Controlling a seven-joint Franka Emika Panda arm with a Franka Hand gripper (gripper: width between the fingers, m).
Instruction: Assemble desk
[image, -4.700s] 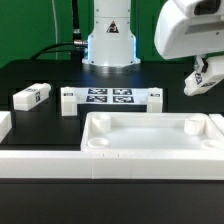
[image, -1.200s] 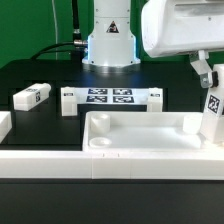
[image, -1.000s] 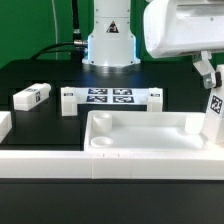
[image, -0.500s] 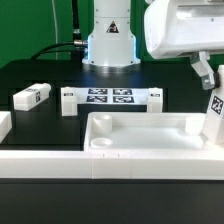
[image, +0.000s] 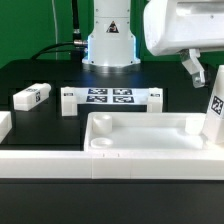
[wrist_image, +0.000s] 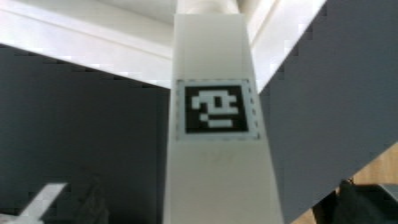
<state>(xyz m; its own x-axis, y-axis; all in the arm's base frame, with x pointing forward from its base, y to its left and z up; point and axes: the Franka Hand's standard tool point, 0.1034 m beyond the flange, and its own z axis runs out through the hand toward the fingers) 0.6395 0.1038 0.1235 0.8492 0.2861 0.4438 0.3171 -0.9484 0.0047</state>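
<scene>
Upright at the near corner of the desk top (image: 150, 138), on the exterior view's right: one white leg (image: 215, 108), square tag turned to the camera, partly cut by the picture's edge. Lower end hidden behind the tray's rim; seated in a socket or only resting there, not possible to tell.

Jaws wide, holding nothing. One finger (image: 192, 68) hanging beside the upper part of this leg, apart from it, a clear strip of background between; the other finger outside the exterior view. Above, the white wrist body (image: 175, 25).

In the wrist view, the same leg (wrist_image: 217, 120) through the middle, tag facing the lens, dark grey surfaces on both sides; fingers or table, not clear.

Desk top lying flat at the near edge of the table (image: 50, 125), open side up, a round socket (image: 100, 143) in its near corner on the exterior view's left. Touching or just beside it on that side, a low white rail (image: 40, 163) along the near edge.

Further back, at the middle of the black table, the marker board (image: 108, 97), in front of the robot's base (image: 108, 45). Toward the table's edge on the exterior view's left, well apart from the tray, a second leg (image: 32, 96) lying on its side, tag up. At the picture's very edge there, one more white part (image: 4, 126), too cut off for naming.
</scene>
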